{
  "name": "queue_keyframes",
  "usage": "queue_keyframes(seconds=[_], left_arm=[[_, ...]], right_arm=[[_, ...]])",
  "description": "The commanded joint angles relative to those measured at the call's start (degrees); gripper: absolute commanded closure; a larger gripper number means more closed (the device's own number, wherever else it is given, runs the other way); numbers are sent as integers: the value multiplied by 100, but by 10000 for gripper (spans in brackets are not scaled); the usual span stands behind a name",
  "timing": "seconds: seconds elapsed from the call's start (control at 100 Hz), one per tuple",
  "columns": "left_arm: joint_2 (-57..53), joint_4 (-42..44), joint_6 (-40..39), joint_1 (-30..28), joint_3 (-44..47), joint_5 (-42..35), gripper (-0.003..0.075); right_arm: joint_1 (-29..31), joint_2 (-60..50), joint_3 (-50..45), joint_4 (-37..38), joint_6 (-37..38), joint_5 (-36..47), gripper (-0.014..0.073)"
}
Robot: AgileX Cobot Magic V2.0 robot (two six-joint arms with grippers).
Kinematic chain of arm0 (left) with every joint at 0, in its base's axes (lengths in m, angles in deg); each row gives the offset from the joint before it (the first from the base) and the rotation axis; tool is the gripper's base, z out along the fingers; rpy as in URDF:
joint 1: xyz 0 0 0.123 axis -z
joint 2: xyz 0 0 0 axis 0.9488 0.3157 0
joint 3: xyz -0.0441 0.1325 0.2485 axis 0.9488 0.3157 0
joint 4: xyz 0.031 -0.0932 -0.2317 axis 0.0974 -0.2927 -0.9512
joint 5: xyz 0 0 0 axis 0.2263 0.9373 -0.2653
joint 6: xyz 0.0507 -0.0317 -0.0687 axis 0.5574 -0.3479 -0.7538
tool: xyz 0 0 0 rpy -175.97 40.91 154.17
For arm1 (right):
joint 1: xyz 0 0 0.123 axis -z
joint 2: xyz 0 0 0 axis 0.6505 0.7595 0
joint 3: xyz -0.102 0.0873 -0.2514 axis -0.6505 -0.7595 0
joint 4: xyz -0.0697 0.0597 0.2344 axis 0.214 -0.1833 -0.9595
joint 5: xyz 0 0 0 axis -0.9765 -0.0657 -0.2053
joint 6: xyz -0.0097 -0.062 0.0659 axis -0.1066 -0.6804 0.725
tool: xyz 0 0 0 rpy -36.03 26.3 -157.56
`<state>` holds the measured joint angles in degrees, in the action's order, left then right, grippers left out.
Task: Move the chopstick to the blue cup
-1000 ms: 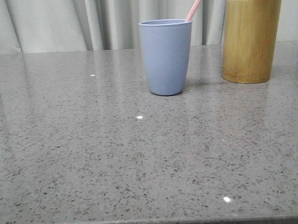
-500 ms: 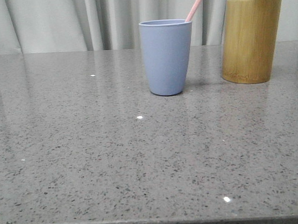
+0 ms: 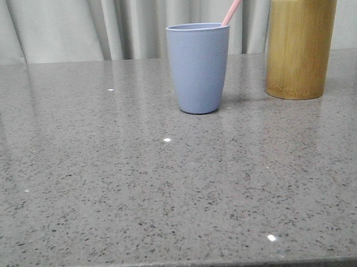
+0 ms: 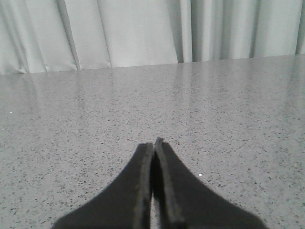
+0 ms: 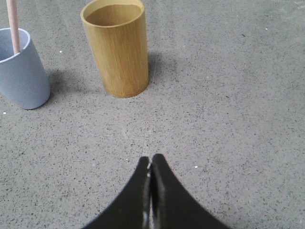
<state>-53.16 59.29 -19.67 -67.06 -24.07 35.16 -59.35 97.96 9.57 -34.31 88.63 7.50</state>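
Note:
The blue cup (image 3: 199,68) stands upright on the grey speckled table, toward the back. The pale pink chopstick (image 3: 235,5) rests inside it, leaning right over the rim, its top cut off by the frame. The right wrist view has the same blue cup (image 5: 20,74) with the chopstick (image 5: 13,25) in it. My right gripper (image 5: 150,160) is shut and empty, low over bare table, well short of the cups. My left gripper (image 4: 153,144) is shut too, with nothing in it, above bare table.
A taller tan bamboo holder (image 3: 300,47) stands just right of the blue cup, appearing as an open cylinder (image 5: 117,50) in the right wrist view. Grey curtains (image 3: 71,28) hang behind the table's far edge. The table's front edge (image 3: 185,266) runs across the bottom.

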Motion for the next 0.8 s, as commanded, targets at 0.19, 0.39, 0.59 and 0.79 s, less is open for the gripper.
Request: queue_keyframes(seconds=[0.19,0.39,0.59,0.79], left_arm=[[-194,-61,-44,56,61,-449,739],[-194,-61,-44,56,61,-449,739],[-194,-61,-44,56,61,-449,739],[-194,-61,-44,56,61,-449,739]], right_arm=[[42,12,141,121,9,348,662],[42,12,141,121,9,348,662],[42,12,136,112,9,353,662],[47,-144,-149,89,-430,683,662]])
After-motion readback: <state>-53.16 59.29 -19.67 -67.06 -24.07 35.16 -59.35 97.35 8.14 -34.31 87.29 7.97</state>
